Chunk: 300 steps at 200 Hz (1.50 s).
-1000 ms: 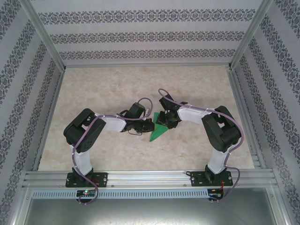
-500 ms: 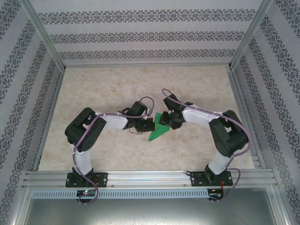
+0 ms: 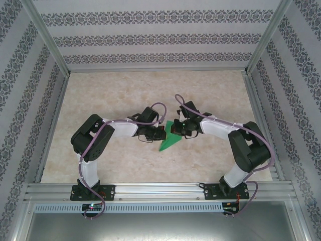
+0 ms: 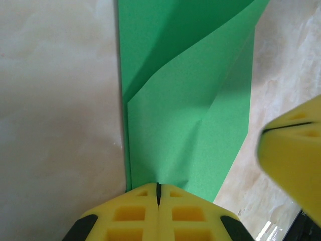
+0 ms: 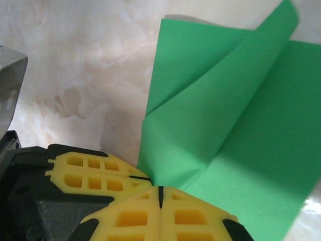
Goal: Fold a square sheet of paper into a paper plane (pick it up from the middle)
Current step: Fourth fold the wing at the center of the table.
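Where the left pincer [image 3: 160, 134] and the right pincer [image 3: 177, 131] stand tip to tip: we find 1 square sheet of paper [image 3: 168, 142], bright green, lying on the tabletop [image 3: 115, 95] near its middle.
Sheets counted: 1, folded; from above we read it as a narrow wedge with its point toward the near edge.
Layers: in the wrist views we count 2, a lower one flat on the marble-patterned surface and an upper flap that lifts and curls off it.
Left pincer state: closed, its 2 yellow fingers pressed together with the sheet's edge running into the seam between them, so it grips the paper.
Right pincer state: closed as well, its 2 yellow fingers together but empty, raised clear of the sheet.
Pincers to each other: just beside one another at the same end of the sheet; each wrist view catches the other's yellow finger at its border.
Arms: 2, black and white, the left arm [image 3: 90, 143] and the right arm [image 3: 246, 145], elbows out.
Rail [image 3: 160, 190]: 1, along the near edge, carrying both bases.
Walls [image 3: 160, 40]: 3, striped with a dark pattern, around the tabletop.
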### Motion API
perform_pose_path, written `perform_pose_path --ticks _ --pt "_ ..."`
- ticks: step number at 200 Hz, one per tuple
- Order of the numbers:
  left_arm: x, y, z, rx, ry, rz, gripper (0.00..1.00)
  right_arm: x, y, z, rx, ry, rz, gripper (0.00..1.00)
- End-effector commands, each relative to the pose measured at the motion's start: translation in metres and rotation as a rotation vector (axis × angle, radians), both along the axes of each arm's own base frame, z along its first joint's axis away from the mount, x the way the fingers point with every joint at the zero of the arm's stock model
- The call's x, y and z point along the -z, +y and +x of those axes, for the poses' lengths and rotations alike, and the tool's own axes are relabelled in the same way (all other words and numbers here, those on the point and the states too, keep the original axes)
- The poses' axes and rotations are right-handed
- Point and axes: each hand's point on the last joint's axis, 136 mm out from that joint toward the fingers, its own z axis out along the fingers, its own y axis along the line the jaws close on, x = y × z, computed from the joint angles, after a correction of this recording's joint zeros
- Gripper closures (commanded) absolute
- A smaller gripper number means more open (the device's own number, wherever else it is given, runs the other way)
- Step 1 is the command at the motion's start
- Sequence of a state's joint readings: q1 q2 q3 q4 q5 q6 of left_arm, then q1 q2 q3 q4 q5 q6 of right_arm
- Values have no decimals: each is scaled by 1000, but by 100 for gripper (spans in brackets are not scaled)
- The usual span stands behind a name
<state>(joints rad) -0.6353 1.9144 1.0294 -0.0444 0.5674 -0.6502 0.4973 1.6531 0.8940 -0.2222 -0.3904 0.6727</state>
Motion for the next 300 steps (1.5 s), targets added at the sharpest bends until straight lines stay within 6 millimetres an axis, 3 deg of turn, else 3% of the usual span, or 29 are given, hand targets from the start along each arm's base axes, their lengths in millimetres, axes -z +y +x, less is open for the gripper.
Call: perform_pose_path --ticks 1,72,115,154,185,209,229,267,300 --pt "46 28 -29 10 129 168 100 1 14 4 -49 -21 58 100" --pt "49 34 -33 6 151 201 100 36 14 -6 -79 27 50 100" --pt "55 42 -43 18 188 234 100 53 -11 2 -37 24 -14 100" --pt "59 48 -50 39 204 260 100 43 -44 37 96 -15 -24 100" --pt "54 52 -44 48 175 277 100 13 -54 53 150 -90 4 100" --pt "44 53 -40 79 136 272 100 -11 -46 47 123 -145 68 100" --pt "41 52 -40 96 129 262 100 -17 -30 36 77 -148 110 100" --pt "41 54 -40 95 129 267 100 1 4 19 -15 -99 123 100" --pt "44 53 -42 90 141 263 100 16 17 22 -40 -56 144 100"
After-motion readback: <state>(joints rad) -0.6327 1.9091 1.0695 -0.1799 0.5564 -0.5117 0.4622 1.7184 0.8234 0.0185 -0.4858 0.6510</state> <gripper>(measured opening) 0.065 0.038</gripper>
